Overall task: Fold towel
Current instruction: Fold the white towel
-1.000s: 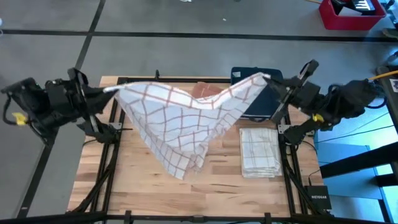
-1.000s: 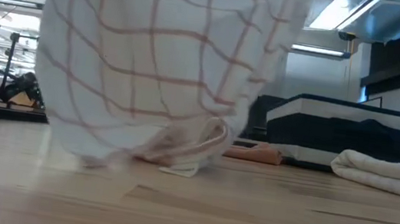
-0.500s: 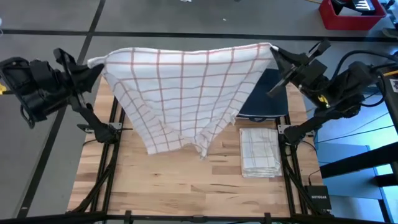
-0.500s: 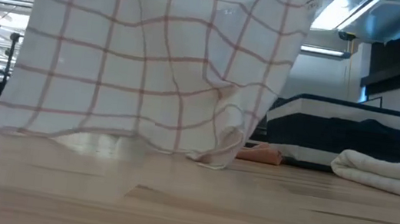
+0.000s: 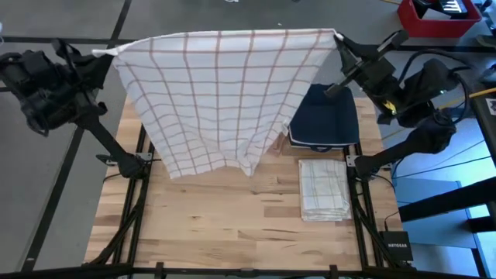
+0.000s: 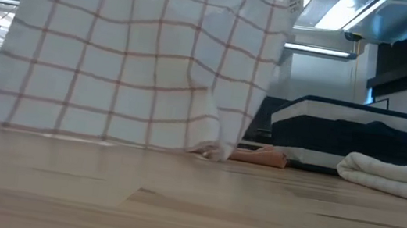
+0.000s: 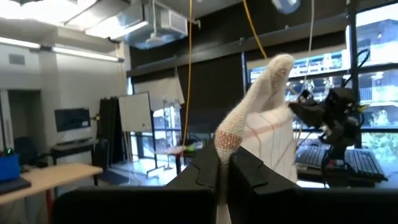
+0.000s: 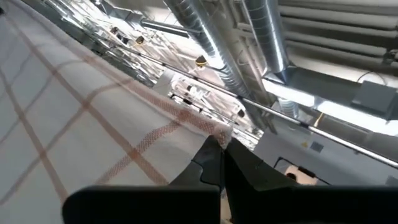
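Stretching above the wooden table [image 5: 232,232], a checked towel [image 5: 221,93] is held taut by its top corners, one pinched in the left gripper [image 5: 105,53], the other in the right gripper [image 5: 339,37]; its lower edge grazes the tabletop.

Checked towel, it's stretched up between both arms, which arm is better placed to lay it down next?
Neither alone. The left gripper and right gripper each pinch a top corner of the checked towel, level with each other, so both should probably lower it together.
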Controlling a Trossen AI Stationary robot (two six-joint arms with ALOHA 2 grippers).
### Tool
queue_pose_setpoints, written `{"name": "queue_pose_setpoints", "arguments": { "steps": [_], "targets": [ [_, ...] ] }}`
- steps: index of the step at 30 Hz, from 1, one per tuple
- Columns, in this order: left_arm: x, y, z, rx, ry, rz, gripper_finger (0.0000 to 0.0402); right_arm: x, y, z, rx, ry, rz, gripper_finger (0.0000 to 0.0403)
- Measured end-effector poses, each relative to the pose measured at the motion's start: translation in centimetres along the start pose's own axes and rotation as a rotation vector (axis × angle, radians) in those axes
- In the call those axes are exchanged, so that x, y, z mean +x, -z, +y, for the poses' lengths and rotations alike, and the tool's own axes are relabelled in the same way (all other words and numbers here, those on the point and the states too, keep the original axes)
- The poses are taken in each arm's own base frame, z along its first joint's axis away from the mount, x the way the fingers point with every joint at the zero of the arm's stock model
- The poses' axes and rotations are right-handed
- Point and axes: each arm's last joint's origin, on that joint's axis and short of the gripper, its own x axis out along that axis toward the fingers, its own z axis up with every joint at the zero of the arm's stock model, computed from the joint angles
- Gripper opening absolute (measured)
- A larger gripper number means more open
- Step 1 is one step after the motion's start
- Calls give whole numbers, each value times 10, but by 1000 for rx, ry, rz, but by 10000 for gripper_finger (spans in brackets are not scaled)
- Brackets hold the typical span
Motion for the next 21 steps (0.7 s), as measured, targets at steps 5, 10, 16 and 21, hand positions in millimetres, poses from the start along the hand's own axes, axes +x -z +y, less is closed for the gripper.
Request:
{"name": "queue_pose_setpoints", "arguments": {
  "steps": [5,10,16,21],
  "targets": [
    [0,0,1,43,3,-17,5,5,7,-2,-21,15,33,8],
    [0,-2,3,115,7,-62,5,5,6,-3,-15,10,25,9],
    [1,-4,8,222,-40,-103,5,17,11,-12,-94,59,-26,9],
    [0,-4,16,262,-69,-107,5,29,20,-17,-147,61,-69,9]
  ]
}}
